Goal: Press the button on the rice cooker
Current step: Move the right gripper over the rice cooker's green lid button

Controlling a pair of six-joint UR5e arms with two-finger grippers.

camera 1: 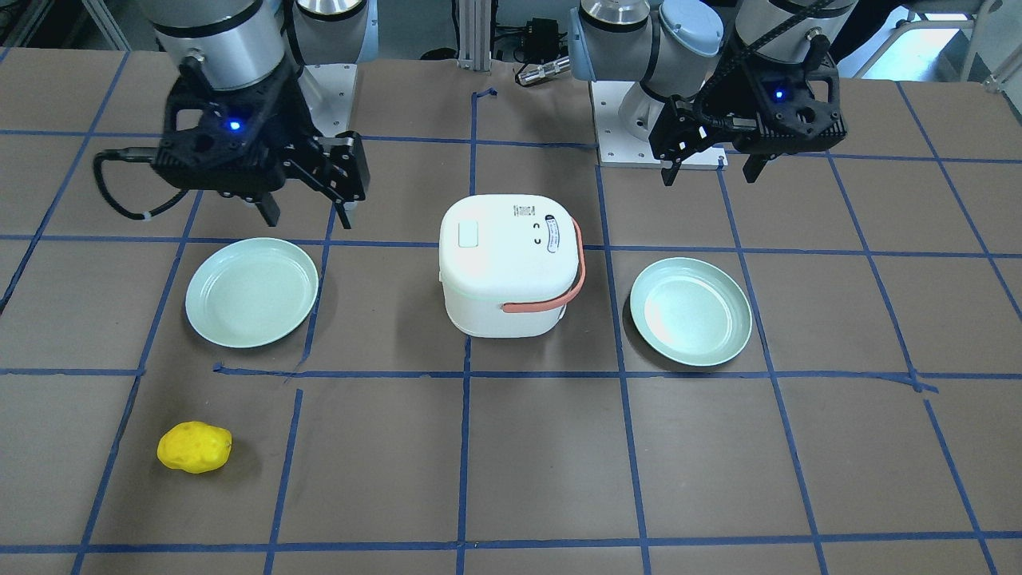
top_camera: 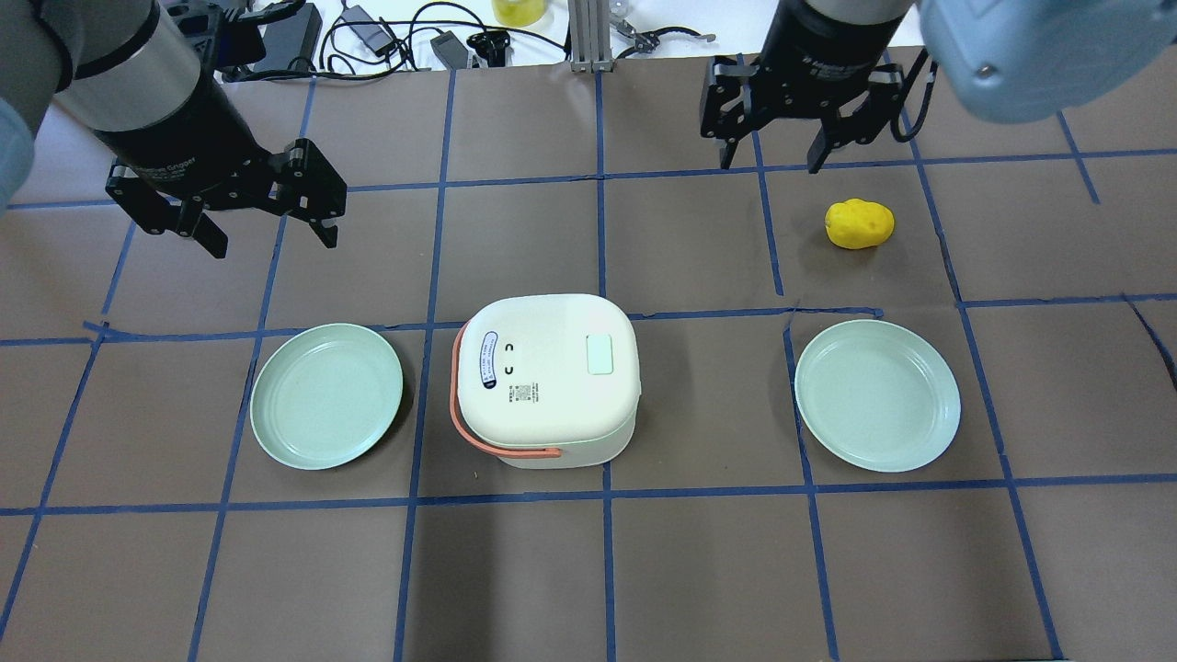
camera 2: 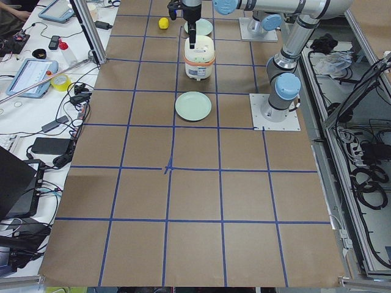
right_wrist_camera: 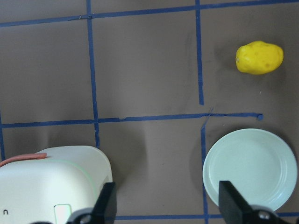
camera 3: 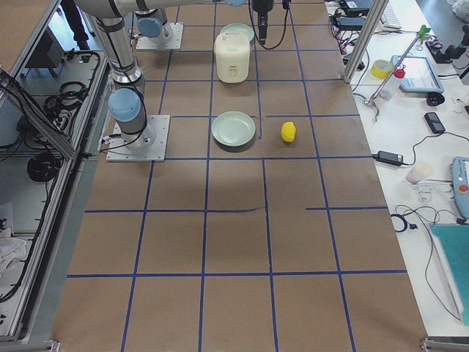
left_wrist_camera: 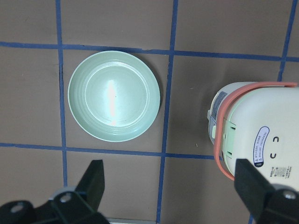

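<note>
Black fingertips (left_wrist_camera: 96, 179) of my left jaws, spread wide, frame the bottom of my left wrist view. Between them lies the matte brown worktop (left_wrist_camera: 28, 116), crossed by blue tape (left_wrist_camera: 173, 28). That view takes in the left plate (left_wrist_camera: 114, 95), round, glossy and pale green with a shallow rim. It also shows the side of the rice cooker (left_wrist_camera: 254, 135) and its salmon handle (left_wrist_camera: 216, 144), yet it misses the button.

The overhead view shows everything. My left jaws hang above bare worktop beyond the left plate, well apart from the cooker. The cooker stands between the 2 plates, a smooth cream-white rounded box. Its handle is folded down around its left side, with an oval sticker (top_camera: 485, 360) near that edge. The button (top_camera: 599, 354), a small mint rounded rectangle, sits on the lid's top toward my right, untouched. Next comes the right plate (top_camera: 877, 395), twin of the first. Beyond it lies a yellow lump (top_camera: 859, 223), dimpled and potato-shaped. My right jaws, also spread, hang above the worktop past the lump. My right wrist view catches the button only at its bottom edge.
</note>
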